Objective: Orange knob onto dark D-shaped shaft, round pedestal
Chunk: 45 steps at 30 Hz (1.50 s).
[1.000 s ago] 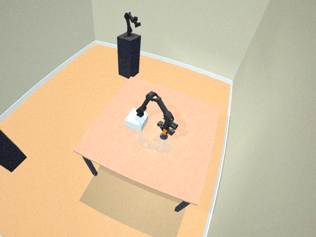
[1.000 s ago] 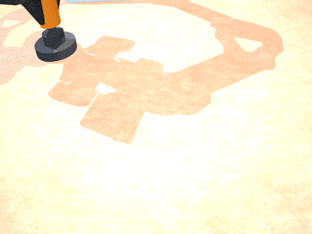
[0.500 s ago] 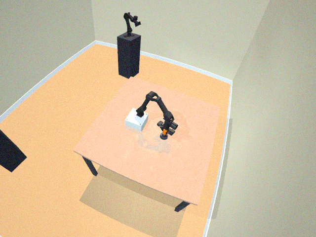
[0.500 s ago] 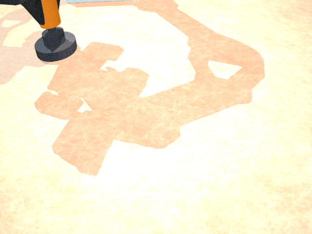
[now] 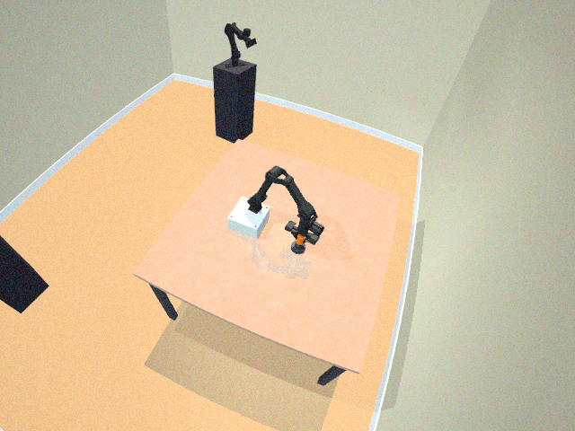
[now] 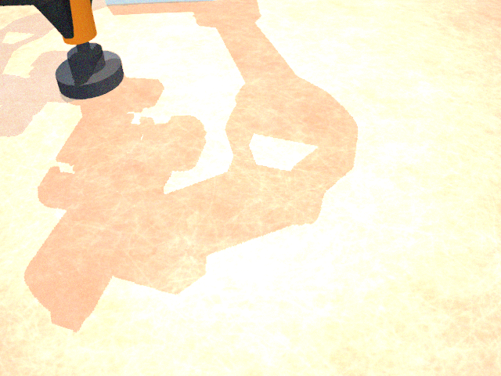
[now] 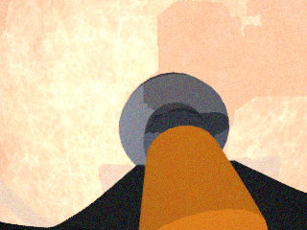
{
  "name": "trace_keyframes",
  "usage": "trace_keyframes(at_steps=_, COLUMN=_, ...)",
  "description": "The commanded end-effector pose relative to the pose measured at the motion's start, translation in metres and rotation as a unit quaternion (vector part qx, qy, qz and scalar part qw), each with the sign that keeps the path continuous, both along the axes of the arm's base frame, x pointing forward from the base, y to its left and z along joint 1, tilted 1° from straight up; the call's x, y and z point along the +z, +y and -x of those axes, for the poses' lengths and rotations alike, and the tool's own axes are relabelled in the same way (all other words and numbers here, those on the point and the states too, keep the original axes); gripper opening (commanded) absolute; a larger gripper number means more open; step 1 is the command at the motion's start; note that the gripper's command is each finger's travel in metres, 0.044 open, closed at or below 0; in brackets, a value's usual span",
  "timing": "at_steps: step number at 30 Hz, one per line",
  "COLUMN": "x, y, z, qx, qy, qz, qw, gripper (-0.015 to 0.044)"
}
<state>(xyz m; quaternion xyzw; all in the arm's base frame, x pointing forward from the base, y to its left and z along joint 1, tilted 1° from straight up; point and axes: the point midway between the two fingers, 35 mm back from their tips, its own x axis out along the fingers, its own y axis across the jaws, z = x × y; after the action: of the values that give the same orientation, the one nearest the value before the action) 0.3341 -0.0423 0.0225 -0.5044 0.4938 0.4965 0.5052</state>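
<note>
The gripper (image 5: 300, 237) (image 6: 73, 28) (image 7: 186, 172) is closed around the orange knob (image 5: 300, 240) (image 6: 84, 24) (image 7: 187, 172), with a dark finger on the left side and another on the right side of it in the wrist view. The knob sits between these fingers, and its lower end reaches out past them toward the pedestal. In the exterior view the near finger covers part of the knob's left side, and the top of the knob is cut off by the edge of the view.

Directly under the knob is the round pedestal (image 5: 297, 248) (image 6: 91, 87) (image 7: 131, 120), a wide dark disc with a narrower raised step at its middle. A short stretch of the dark shaft (image 6: 83, 46) shows between the knob's lower rim and that step, so the knob is above the pedestal and not down on it. Whether the knob's rim touches the shaft's top or has slipped a little over it, I cannot tell; the flat sides are hidden too.

The pedestal stands on the pinkish table (image 5: 324, 301) (image 6: 263, 226) (image 7: 62, 72). From the gripper the black arm (image 5: 296, 195) rises and bends back to the left, down to a white box (image 5: 243, 225) at its foot.
</note>
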Motion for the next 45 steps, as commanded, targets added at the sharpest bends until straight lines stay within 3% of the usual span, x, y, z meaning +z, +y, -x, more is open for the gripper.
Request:
trace_keyframes(at_steps=1, x=0.0012, y=-0.0007, z=-0.0011, qx=0.020, qy=-0.002, qz=0.003, qw=1.000, gripper=0.0000)
trace_keyframes(at_steps=34, x=0.0016, y=-0.0005, z=-0.0004, qx=0.020, qy=-0.002, qz=0.003, qw=1.000, gripper=0.0000)
trace_keyframes(at_steps=45, x=0.0007, y=-0.0005, z=-0.0009, qx=0.125, qy=-0.002, qz=0.005, qw=0.992, gripper=0.0000)
